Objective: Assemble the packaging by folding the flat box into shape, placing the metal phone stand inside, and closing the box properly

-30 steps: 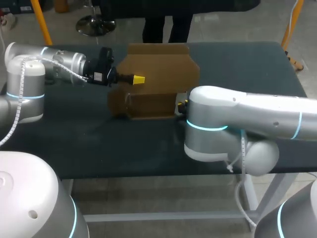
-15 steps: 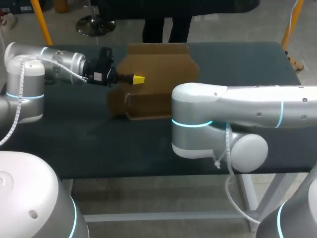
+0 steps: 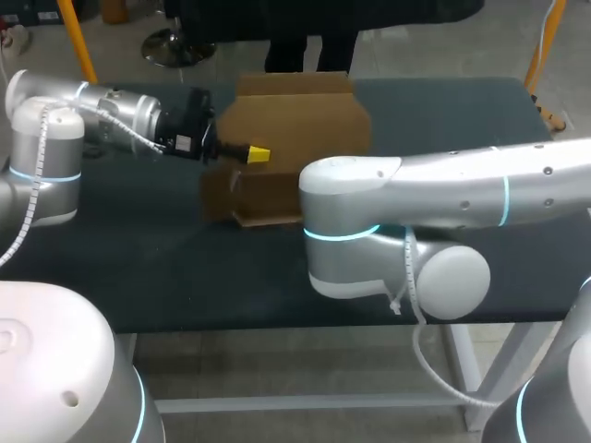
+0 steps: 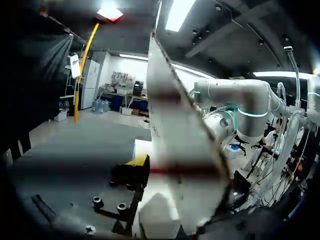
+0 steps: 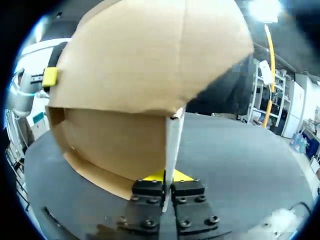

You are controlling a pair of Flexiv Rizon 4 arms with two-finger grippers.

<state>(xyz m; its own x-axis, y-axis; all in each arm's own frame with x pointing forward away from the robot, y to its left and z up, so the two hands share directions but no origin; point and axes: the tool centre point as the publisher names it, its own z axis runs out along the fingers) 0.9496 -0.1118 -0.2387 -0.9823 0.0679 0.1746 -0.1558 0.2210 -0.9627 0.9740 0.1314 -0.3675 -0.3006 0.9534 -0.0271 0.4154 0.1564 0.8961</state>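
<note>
Your cardboard box [image 3: 295,120] stands half-folded on the dark table [image 3: 138,268], toward its far middle, with a wide flap raised at the back. Your left gripper [image 3: 257,152] comes in from the left and sits against the box's left side panel; you cannot tell whether it grips that panel or only rests beside it. Your right arm [image 3: 443,194] crosses in front of the box and hides its right end. In the right wrist view, your right gripper [image 5: 167,181] has its 2 fingers pressed together on a thin upright edge of the box [image 5: 145,75], pinching it from both sides.
</note>
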